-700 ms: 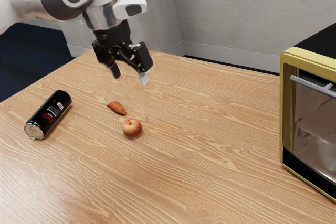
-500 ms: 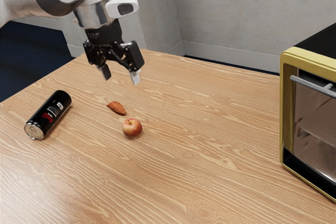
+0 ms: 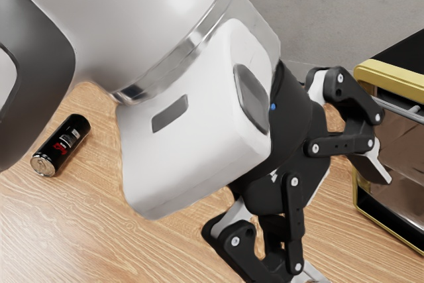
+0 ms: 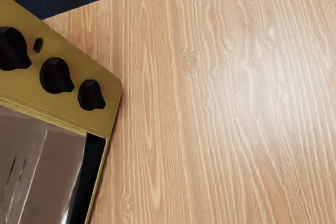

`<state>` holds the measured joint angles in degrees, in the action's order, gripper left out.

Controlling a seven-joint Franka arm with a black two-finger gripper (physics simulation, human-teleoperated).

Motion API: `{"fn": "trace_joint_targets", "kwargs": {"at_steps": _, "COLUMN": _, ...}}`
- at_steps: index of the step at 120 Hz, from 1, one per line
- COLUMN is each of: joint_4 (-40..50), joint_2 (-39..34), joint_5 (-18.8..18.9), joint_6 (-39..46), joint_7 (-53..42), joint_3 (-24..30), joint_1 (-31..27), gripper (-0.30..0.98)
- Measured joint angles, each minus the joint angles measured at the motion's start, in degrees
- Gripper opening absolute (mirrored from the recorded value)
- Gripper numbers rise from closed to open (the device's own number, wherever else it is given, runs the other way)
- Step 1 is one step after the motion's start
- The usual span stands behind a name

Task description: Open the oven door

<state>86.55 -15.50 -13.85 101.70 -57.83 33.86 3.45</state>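
In the exterior view, see a black can [image 3: 61,145] lying on its side on the surface [image 3: 40,230] at nine o'clock. Reach in from ten o'clock with the white arm [image 3: 146,14]; at four o'clock, have the tool [image 3: 344,220] spread wide, gripping nothing. Find the oven [image 3: 404,74] at three o'clock, its door [image 3: 407,157] shut, a grey handle [image 3: 405,112] across the door's upper part. Cannot tell about contact with the tool. In the wrist view, pick out three black knobs [image 4: 55,74] on the oven's yellow panel [image 4: 100,72].
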Motion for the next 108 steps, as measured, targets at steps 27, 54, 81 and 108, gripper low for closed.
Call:
{"fn": "trace_joint_targets", "kwargs": {"at_steps": 27, "joint_4": -8.10, "joint_2": 12.64, "joint_5": 7.27, "joint_6": 4.54, "joint_7": -13.64, "joint_3": 3.11, "joint_1": 0.27, "gripper": 0.68}}
{"fn": "trace_joint_targets", "kwargs": {"at_steps": 54, "joint_4": -12.80, "joint_2": 20.51, "joint_5": 15.00, "joint_6": 7.52, "joint_7": -18.70, "joint_3": 4.01, "joint_1": 0.06, "gripper": 0.68}}
{"fn": "trace_joint_targets", "kwargs": {"at_steps": 81, "joint_4": -13.80, "joint_2": 25.07, "joint_5": 20.50, "joint_6": 10.54, "joint_7": -20.47, "joint_3": 4.02, "joint_1": 0.71, "gripper": 0.68}}
{"fn": "trace_joint_targets", "kwargs": {"at_steps": 108, "joint_4": -13.81, "joint_2": 28.16, "joint_5": 22.08, "joint_6": 13.93, "joint_7": -21.56, "joint_3": 2.84, "joint_1": 0.63, "gripper": 0.68}}
